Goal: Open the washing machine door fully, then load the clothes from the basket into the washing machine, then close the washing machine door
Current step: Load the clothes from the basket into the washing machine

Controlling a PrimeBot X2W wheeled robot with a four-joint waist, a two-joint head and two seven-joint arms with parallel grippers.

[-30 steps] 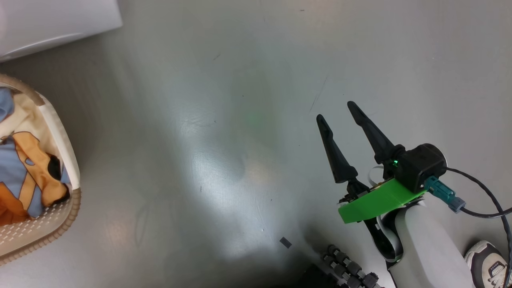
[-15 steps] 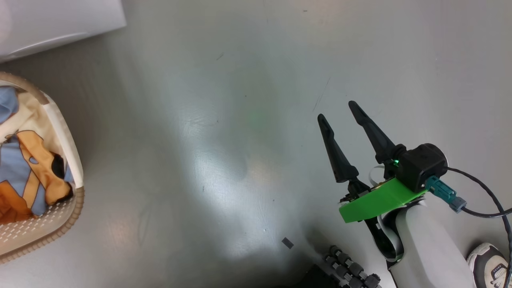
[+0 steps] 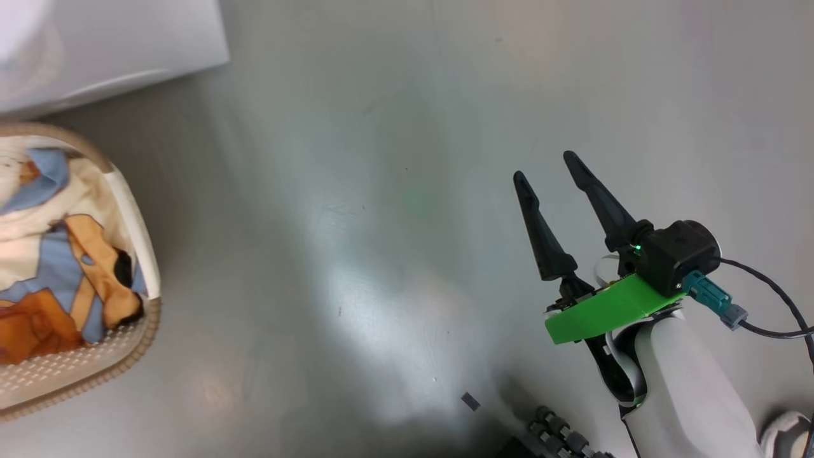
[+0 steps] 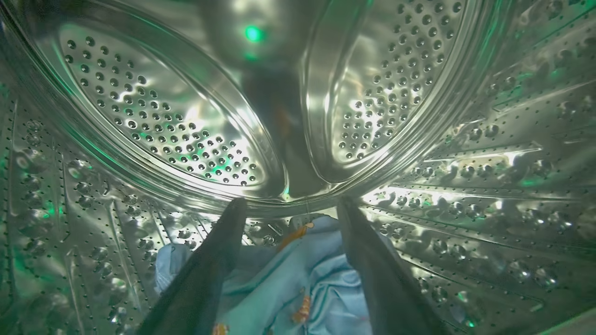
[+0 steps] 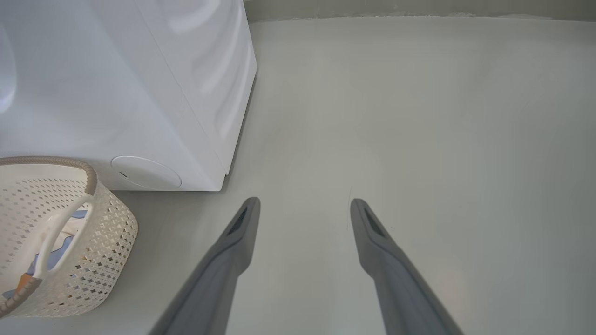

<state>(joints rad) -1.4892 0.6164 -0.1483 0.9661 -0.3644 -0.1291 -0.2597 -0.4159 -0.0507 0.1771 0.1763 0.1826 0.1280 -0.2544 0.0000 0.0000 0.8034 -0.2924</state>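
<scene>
My left gripper [image 4: 291, 204] is inside the washing machine's perforated steel drum [image 4: 163, 116]. Its fingers stand apart, open, over light-blue clothes [image 4: 288, 279] lying on the drum floor. The white washing machine [image 3: 114, 44] [image 5: 139, 93] stands at the upper left of the head view. In front of it is the cream basket [image 3: 137, 210] [image 5: 107, 218], which holds blue, cream and orange clothes [image 3: 57, 254] [image 5: 60, 242]. My right gripper [image 3: 543, 165] [image 5: 305, 201] hangs open over bare grey floor, well right of the basket, holding nothing. The washing machine door is out of view.
A small dark scrap [image 3: 470, 401] lies on the floor near my base's rollers [image 3: 566, 439]. A shoe [image 3: 785, 432] shows at the lower right corner, beside my right forearm and its black cable [image 3: 776, 299].
The head camera has turned, so basket and machine sit further right in the picture. My right gripper stays open in the same pose. The left gripper's jaws have come apart.
</scene>
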